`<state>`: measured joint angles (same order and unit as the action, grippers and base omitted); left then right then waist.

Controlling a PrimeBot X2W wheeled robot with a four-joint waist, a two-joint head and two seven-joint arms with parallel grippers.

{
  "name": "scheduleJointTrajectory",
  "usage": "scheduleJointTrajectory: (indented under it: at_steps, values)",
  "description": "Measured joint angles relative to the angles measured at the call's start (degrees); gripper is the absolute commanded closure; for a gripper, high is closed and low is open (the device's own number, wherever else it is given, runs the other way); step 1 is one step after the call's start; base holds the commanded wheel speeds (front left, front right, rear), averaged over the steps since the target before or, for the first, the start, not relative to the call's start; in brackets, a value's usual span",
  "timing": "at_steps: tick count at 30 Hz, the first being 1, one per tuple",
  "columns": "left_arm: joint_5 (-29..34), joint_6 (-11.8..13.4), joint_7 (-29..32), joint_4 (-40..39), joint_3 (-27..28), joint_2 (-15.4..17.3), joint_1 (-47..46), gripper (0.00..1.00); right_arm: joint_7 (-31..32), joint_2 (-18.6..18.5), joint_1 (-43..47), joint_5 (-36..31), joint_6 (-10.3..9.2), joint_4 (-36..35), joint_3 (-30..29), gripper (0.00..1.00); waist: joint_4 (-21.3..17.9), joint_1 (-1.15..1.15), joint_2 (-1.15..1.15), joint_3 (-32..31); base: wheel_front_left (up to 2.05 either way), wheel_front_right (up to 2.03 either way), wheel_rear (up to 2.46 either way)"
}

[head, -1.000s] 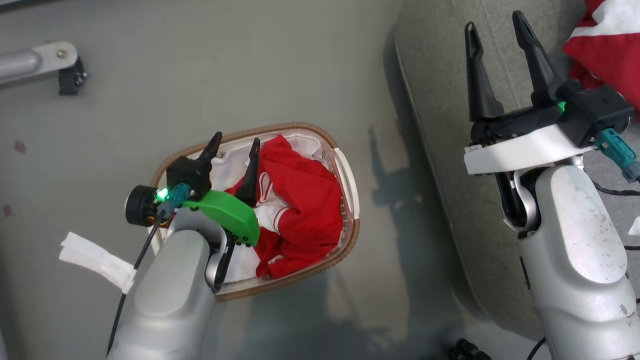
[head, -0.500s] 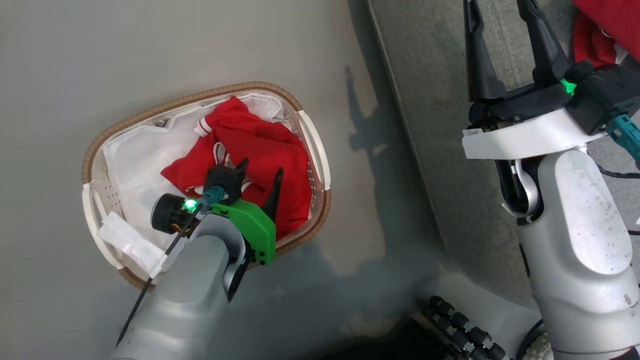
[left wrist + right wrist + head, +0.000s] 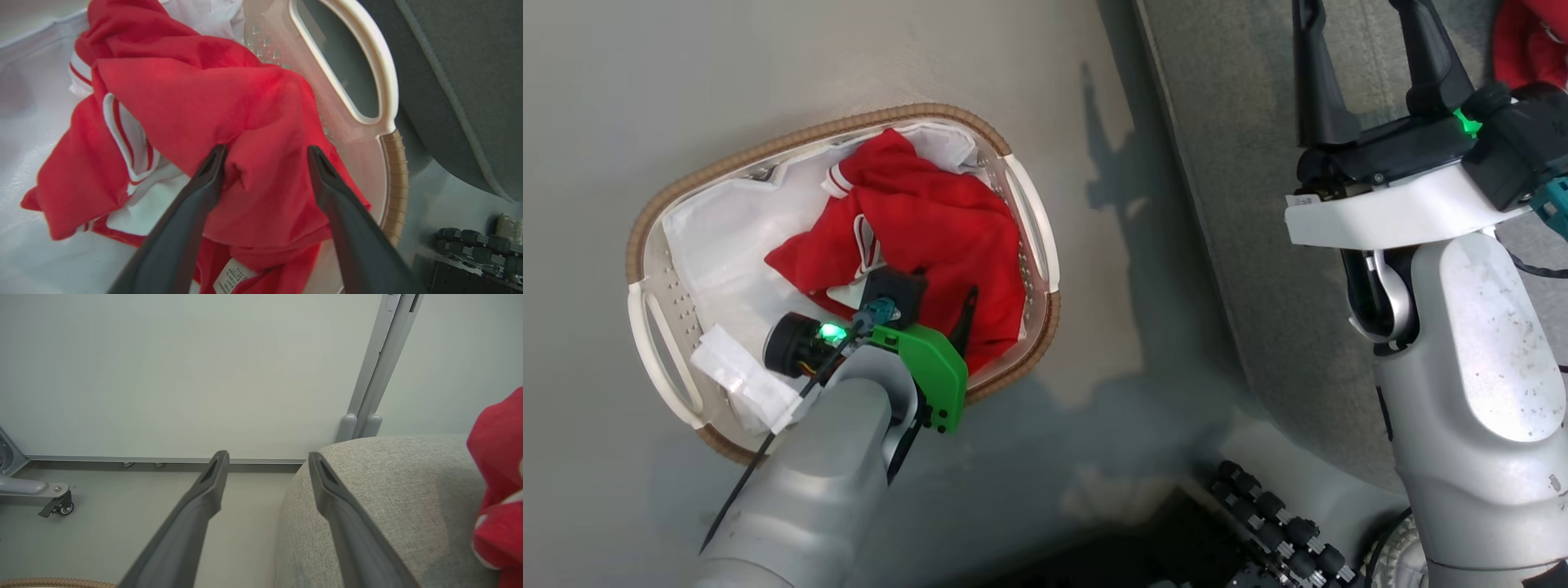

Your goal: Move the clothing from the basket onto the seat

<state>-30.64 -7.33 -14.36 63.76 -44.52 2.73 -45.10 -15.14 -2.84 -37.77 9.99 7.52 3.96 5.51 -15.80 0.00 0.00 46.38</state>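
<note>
Down on the floor (image 3: 645, 73), just beside the seat's (image 3: 1241, 163) rounded edge, stands the basket (image 3: 800, 135). One red garment (image 3: 931, 229) lies crumpled inside it, on the white liner (image 3: 719, 237), heaped toward the handle end nearest the seat. The other garment (image 3: 1531, 41) lies up on the seat, near its far side, and shows as a red fold at the edge of the right wrist view (image 3: 494, 465).

The left arm (image 3: 825, 474) rises from the bottom edge of the head view and leans over the basket's near rim. Its wrist bends downward, so the green bracket (image 3: 931, 367) hangs above the garment and the fingers dip into the basket. The left jaws stand wide open. In the left wrist view both fingers (image 3: 212, 163) press their tips against the garment (image 3: 229, 90) with a raised fold of red cloth between them, but nothing is pinched. A white label (image 3: 229, 277) shows low on the cloth between them, and the basket's handle (image 3: 384, 81) curves past on the right.

The right arm (image 3: 1462, 392) stands upright over the seat's near edge, forearm vertical in the head view, wrist straight. The right jaws are spread wide and hold nothing; their fingers (image 3: 204, 498) point level toward the wall, one over the floor, the other over the seat (image 3: 388, 490).
</note>
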Motion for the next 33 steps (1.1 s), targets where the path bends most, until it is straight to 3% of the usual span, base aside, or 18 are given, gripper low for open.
scheduleJointTrajectory:
  at_steps: [17, 18, 19, 26, 33]
  values:
    - [-0.3, 0.0, -0.6, 5.4, -4.5, 0.0, -6.0, 0.0, 0.0, 0.0, -1.7, -0.5, 0.0, -3.4, 0.8, 0.0, 0.9, 0.0, 0.0, 4.9, 0.0, 0.0, 0.0]
    - [-0.5, 0.0, -0.6, 5.4, -4.8, 0.0, -6.1, 0.21, 0.0, 0.0, -1.7, -0.5, 0.0, -3.4, 0.8, 0.0, 1.0, 0.0, 0.0, 5.0, 0.0, 0.0, 0.0]
    - [-0.6, 0.0, -0.6, 5.4, -5.3, 0.0, -6.1, 0.97, 0.0, 0.0, -1.7, -0.5, 0.0, -3.5, 0.8, 0.0, 1.0, 0.0, 0.0, 5.0, 0.0, 0.0, 0.0]
    - [-2.1, 0.0, -0.6, 5.1, -6.6, 0.0, -6.0, 1.0, 0.0, 0.0, -1.7, 0.0, 0.0, -3.0, 1.3, 0.0, 0.9, 0.0, 0.0, 3.9, 0.0, 0.0, 0.0]
    - [-3.4, 0.0, -0.7, 2.1, -4.5, 1.2, -2.3, 1.0, 0.0, 0.0, -0.4, 0.2, 0.0, -0.4, 2.1, 0.0, 1.0, 0.0, 0.0, -0.1, 0.0, 0.0, 0.0]
